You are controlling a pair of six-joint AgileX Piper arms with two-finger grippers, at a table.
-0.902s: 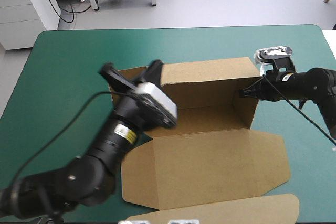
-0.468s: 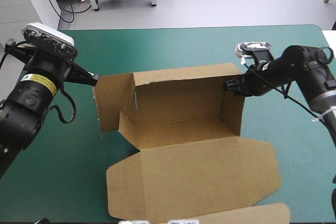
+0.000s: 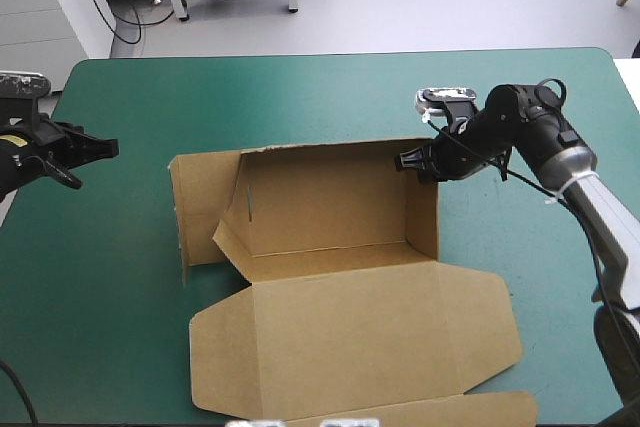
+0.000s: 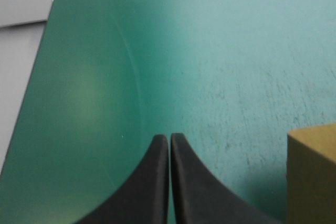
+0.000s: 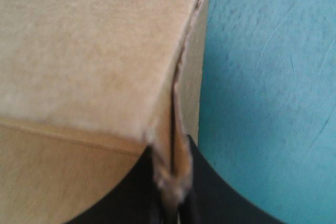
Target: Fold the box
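The brown box [image 3: 330, 247] stands in the middle of the teal-green table as an open tray, back and right walls raised, its lid lying flat toward the near edge. Its left end flaps splay outward. My right gripper [image 3: 408, 162] is shut on the box at the top back-right corner; in the right wrist view the board edge [image 5: 176, 177] is pinched between the black fingers. My left gripper [image 3: 108, 148] hovers near the table's left edge, well apart from the box, fingers shut with nothing in them [image 4: 169, 145]. A box corner [image 4: 312, 174] shows ahead of it.
More brown board [image 3: 440, 413] lies at the table's near edge below the lid. Bare teal-green cover [image 3: 300, 97] stretches behind the box and to its left. The table's left edge is close to my left gripper.
My left arm has pulled back from the box's left wall to the table's left edge. The right gripper has dragged the box leftward, and the left flaps have fallen open.
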